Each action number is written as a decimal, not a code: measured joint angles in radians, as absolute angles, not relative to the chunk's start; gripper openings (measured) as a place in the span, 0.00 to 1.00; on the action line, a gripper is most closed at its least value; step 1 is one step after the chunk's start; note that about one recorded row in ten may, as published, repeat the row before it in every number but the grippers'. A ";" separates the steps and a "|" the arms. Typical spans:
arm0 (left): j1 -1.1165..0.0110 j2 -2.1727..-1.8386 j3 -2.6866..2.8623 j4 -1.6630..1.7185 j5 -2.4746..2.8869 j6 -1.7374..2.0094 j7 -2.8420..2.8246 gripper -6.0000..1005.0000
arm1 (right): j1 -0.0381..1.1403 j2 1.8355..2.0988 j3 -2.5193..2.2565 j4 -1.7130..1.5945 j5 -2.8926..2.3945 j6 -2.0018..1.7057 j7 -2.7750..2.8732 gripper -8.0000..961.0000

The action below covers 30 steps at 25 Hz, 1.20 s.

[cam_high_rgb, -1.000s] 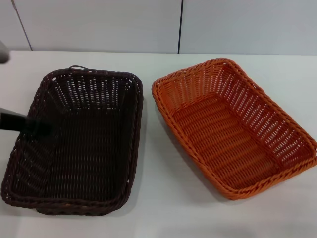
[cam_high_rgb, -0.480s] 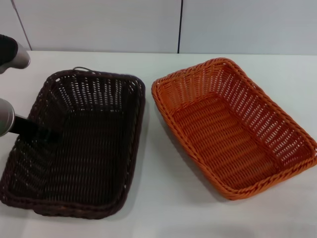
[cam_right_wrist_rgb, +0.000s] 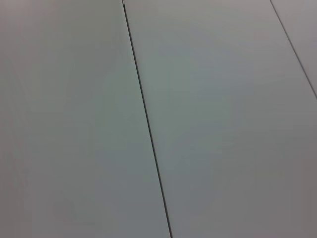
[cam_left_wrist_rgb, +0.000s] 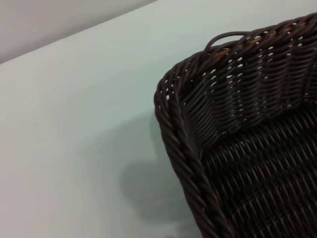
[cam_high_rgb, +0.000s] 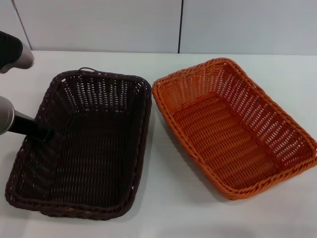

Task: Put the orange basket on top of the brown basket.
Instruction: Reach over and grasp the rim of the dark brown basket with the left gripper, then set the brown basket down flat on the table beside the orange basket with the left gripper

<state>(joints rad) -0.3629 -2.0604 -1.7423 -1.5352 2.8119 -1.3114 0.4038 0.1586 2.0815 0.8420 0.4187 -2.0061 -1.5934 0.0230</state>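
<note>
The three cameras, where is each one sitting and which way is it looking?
Head view: on the robot's head, looking down at the brown basket and orange basket on the white table; the left gripper shows at the brown rim.
Left wrist view: on the left arm, facing a brown basket corner, shared with head view.
Right wrist view: faces only a grey panelled wall.

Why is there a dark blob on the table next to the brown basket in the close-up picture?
In the left wrist view it is a soft shadow on the white table beside the brown basket, whose nearest rim looks sharp; in the head view the left end effector is a dark shape at that basket's left rim.
</note>
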 joint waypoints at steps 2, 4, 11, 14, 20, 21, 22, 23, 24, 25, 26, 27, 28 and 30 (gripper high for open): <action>-0.363 -2.060 -1.742 -1.536 2.810 -1.313 0.423 0.32 | 0.158 2.082 0.842 0.419 -2.006 -1.595 0.023 0.84; -0.363 -2.059 -1.742 -1.546 2.809 -1.319 0.486 0.27 | 0.156 2.082 0.842 0.419 -2.007 -1.595 0.023 0.84; -0.364 -2.057 -1.772 -1.580 2.808 -1.355 0.783 0.27 | 0.156 2.082 0.842 0.419 -2.007 -1.597 0.023 0.84; -0.388 -2.056 -1.833 -1.568 2.805 -1.380 0.925 0.27 | 0.151 2.082 0.842 0.421 -2.007 -1.597 0.023 0.84; -0.424 -2.056 -1.894 -1.551 2.801 -1.399 1.129 0.27 | 0.146 2.082 0.842 0.426 -2.003 -1.609 0.023 0.84; -0.424 -2.056 -1.894 -1.551 2.801 -1.399 1.129 0.27 | 0.146 2.082 0.842 0.426 -2.003 -1.609 0.023 0.84; -0.435 -2.055 -1.897 -1.549 2.796 -1.405 1.179 0.27 | 0.146 2.082 0.842 0.427 -2.002 -1.611 0.023 0.84; -0.435 -2.055 -1.897 -1.549 2.796 -1.405 1.179 0.27 | 0.146 2.082 0.842 0.427 -2.002 -1.611 0.023 0.84; -0.446 -2.056 -1.896 -1.547 2.786 -1.407 1.236 0.27 | 0.146 2.082 0.842 0.428 -2.002 -1.613 0.023 0.84; -0.446 -2.056 -1.896 -1.547 2.786 -1.407 1.236 0.27 | 0.146 2.082 0.842 0.428 -2.002 -1.613 0.023 0.84; -0.454 -2.057 -1.895 -1.544 2.775 -1.408 1.266 0.27 | 0.147 2.082 0.842 0.428 -2.003 -1.614 0.023 0.84; -0.464 -2.057 -1.895 -1.538 2.761 -1.409 1.285 0.27 | 0.147 2.082 0.842 0.428 -2.003 -1.614 0.023 0.84; -0.477 -2.057 -1.896 -1.525 2.739 -1.410 1.300 0.27 | 0.148 2.082 0.842 0.427 -2.003 -1.615 0.023 0.84; -0.500 -2.056 -1.894 -1.498 2.701 -1.406 1.320 0.27 | 0.149 2.083 0.842 0.425 -2.002 -1.615 0.023 0.84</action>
